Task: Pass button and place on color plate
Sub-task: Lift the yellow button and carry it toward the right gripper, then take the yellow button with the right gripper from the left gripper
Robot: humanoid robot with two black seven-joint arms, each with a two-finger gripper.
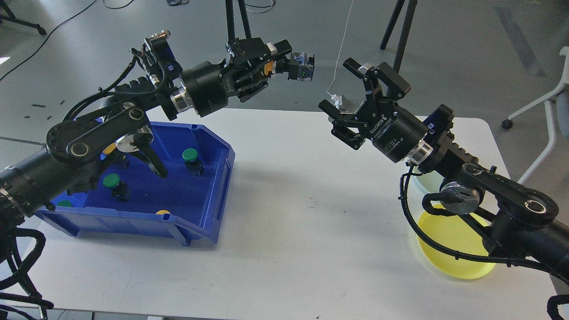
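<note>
My left gripper (278, 55) is raised above the table's far edge and is shut on a push button (298, 66) with an orange-yellow cap, its black contact block pointing right. My right gripper (341, 86) is open and empty, its fingers spread toward the button, a short gap to the right of it. A yellow plate (449, 242) lies on the table at the right, partly hidden by my right arm. A pale green plate (422, 182) shows just behind it, mostly hidden by the arm.
A blue bin (209, 191) at the left of the white table (311, 222) holds green-capped buttons (190, 155) (112, 181) and a yellow one (162, 212). Tripod legs and a white chair (546, 102) stand beyond the table.
</note>
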